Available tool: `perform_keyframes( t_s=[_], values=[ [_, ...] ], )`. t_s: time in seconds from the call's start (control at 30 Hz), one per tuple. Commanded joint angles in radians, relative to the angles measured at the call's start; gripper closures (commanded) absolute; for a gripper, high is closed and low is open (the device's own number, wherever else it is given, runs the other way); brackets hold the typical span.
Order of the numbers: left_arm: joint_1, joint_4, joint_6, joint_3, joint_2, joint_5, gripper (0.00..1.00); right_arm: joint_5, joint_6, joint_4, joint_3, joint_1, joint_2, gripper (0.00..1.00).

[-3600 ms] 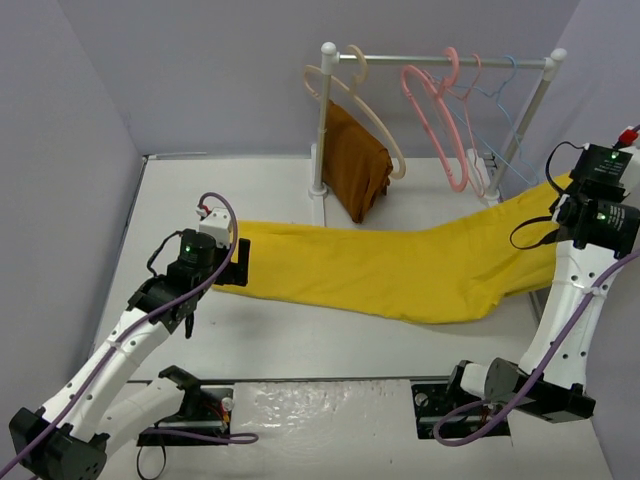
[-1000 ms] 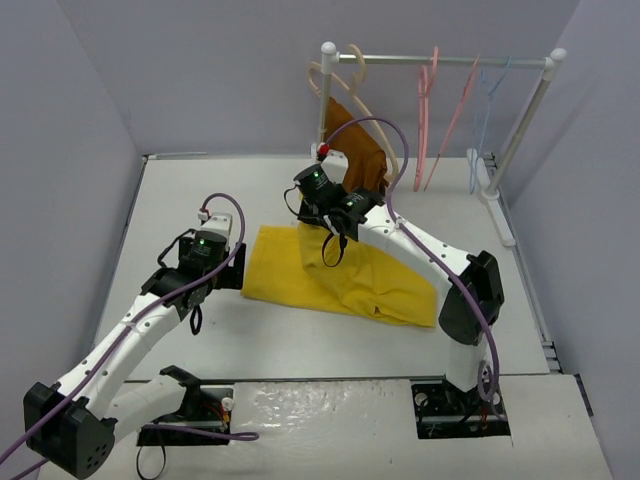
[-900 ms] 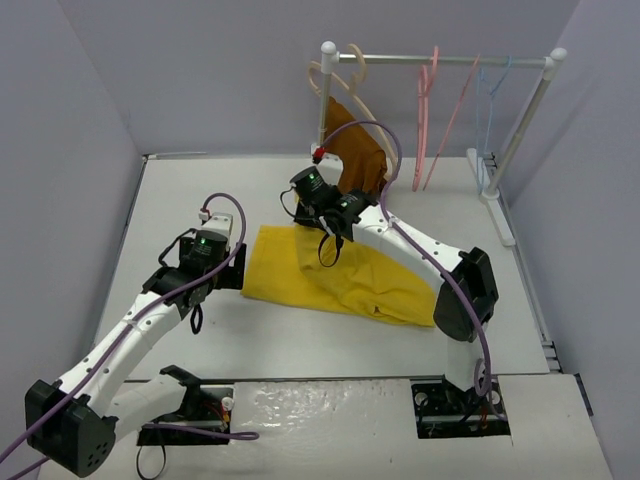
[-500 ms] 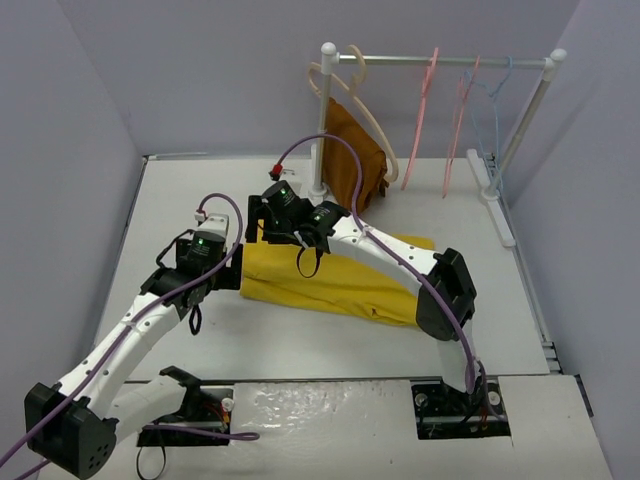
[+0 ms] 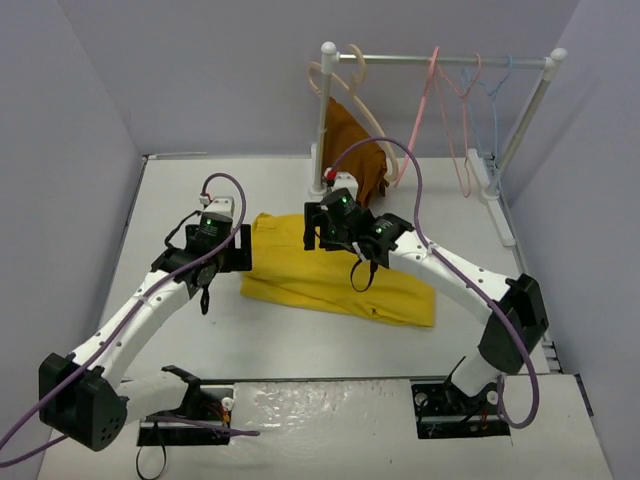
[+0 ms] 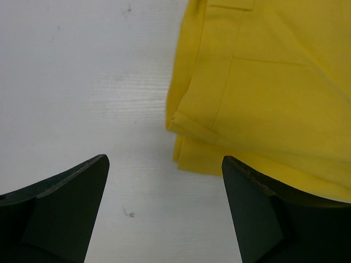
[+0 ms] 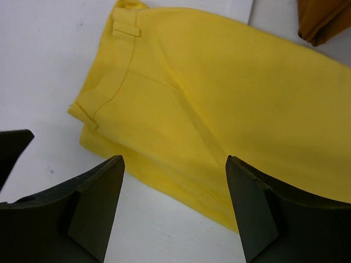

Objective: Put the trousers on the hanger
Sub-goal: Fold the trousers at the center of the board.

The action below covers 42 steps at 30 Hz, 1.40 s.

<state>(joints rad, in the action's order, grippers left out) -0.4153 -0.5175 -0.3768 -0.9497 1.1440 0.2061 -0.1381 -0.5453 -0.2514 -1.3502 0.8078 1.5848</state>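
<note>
- left pincer (image 6: 164, 161), right pincer (image 7: 174, 161): spread wide, holding nothing
- trousers (image 5: 335, 280) on tabletop (image 5: 300, 340), right of left pincer, under right one
- might nip just the top layer, then lose it before hanger (image 5: 460, 165)

Illumination bright, even and diffuse, from overhead. Table (image 5: 300, 340) white, close to overexposed, with a rippled sheen at its near edge. Shadows soft and short beneath the left arm (image 5: 150, 300) and right arm (image 5: 450, 275). Wrist views sharp on the trousers (image 6: 274, 82).
</note>
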Motion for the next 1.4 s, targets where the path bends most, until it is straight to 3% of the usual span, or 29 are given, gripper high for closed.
perform_keyframes(
  t_s=[0.0,0.2,0.43,0.6,1.17,1.27,1.37],
  values=[
    [0.015,0.088,-0.035,-0.141,0.147,-0.056,0.19,-0.061,0.039,0.018,0.175,-0.030,-0.157,0.28],
    [0.087,0.060,-0.028,-0.242,0.358,-0.130,0.26,-0.060,0.046,0.017,0.380,-0.080,-0.386,0.28],
    [0.104,0.039,-0.066,-0.263,0.483,-0.225,0.38,-0.061,0.054,0.017,0.504,-0.109,-0.559,0.28],
    [0.104,0.059,-0.095,-0.226,0.453,-0.253,0.45,-0.049,0.044,0.017,0.561,-0.110,-0.601,0.28],
    [0.104,0.079,-0.108,-0.156,0.428,-0.286,0.50,-0.038,0.020,0.019,0.630,-0.111,-0.645,0.29],
    [0.104,0.080,-0.115,-0.129,0.400,-0.301,0.57,-0.037,0.013,0.020,0.642,-0.111,-0.656,0.29],
    [0.104,0.089,-0.128,-0.079,0.358,-0.315,0.70,-0.040,0.013,0.021,0.648,-0.111,-0.663,0.29]
  ],
)
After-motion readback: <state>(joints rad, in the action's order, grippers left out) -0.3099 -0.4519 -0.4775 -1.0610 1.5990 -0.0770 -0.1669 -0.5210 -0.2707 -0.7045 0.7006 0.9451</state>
